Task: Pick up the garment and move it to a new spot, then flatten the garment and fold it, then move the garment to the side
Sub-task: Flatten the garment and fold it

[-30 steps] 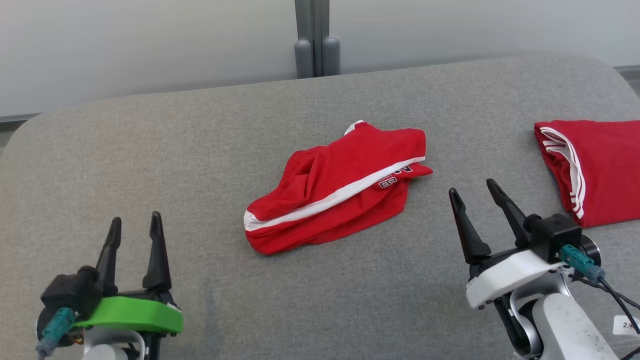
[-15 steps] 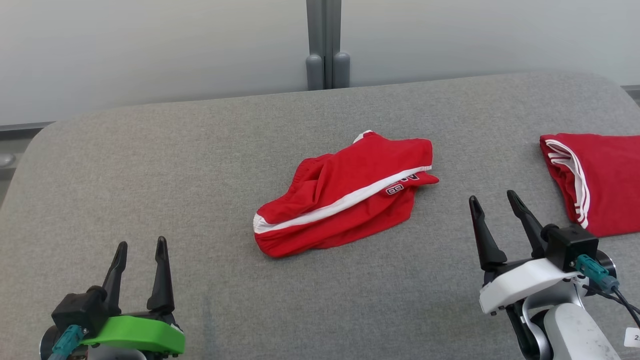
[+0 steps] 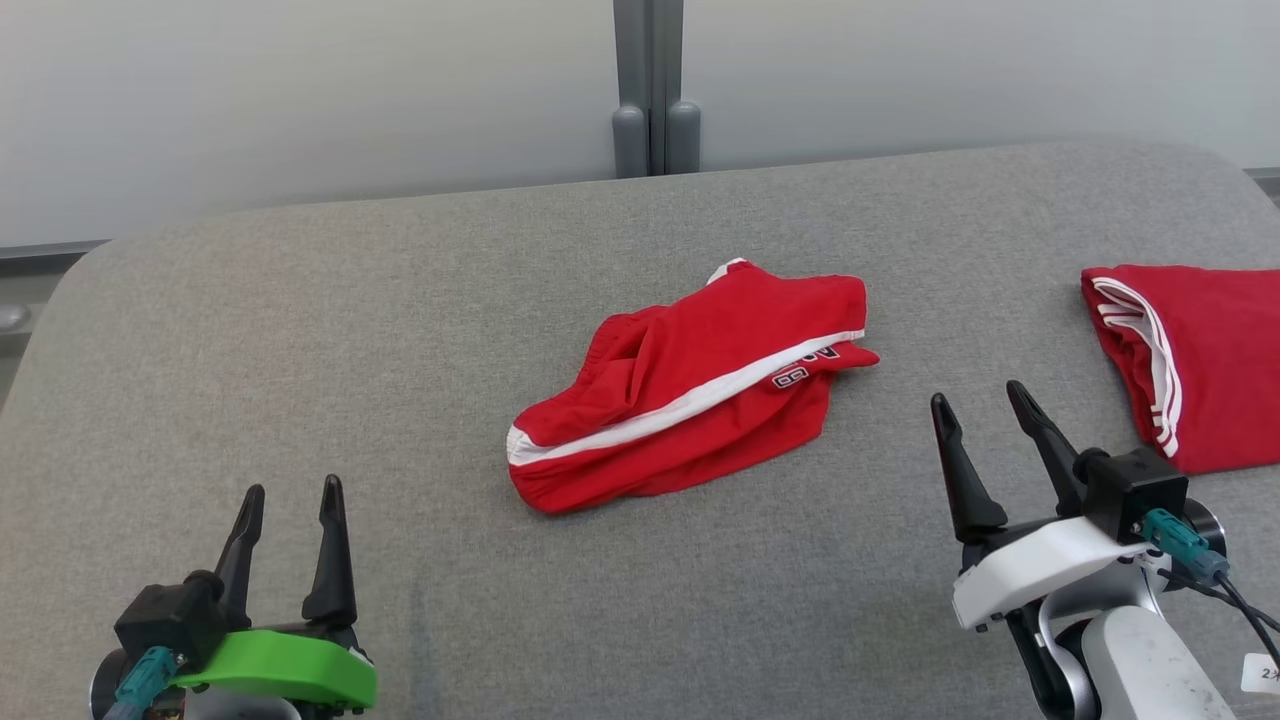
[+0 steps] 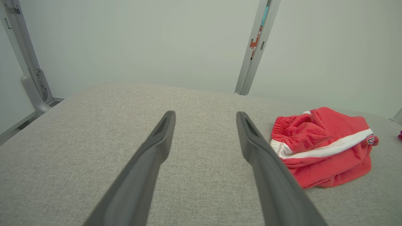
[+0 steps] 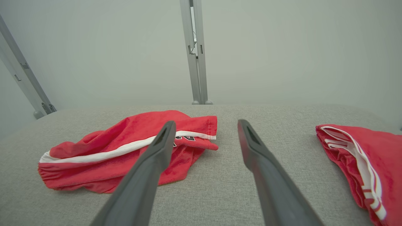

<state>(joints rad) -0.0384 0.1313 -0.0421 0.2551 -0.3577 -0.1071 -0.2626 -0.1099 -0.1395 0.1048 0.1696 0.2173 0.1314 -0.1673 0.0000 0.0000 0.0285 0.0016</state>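
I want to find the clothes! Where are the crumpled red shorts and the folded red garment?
crumpled red shorts (image 3: 690, 365): head view, red cloth just above the white stripe.
folded red garment (image 3: 1220, 350): head view, its plain red top.

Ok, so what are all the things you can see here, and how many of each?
crumpled garment: one, red with a white stripe, middle of the table
folded garment: one, red with white stripes, table's right edge, partly cut off by the picture
table: one, grey fabric top, under both garments
middle post: one, grey, behind the table's far edge
side post: one, grey, beyond the table's left corner
wall: one, pale, behind the table
left hand: one, dark fingers on a green mount, near left, open, holding nothing
right hand: one, dark fingers on a white mount, near right, open, holding nothing
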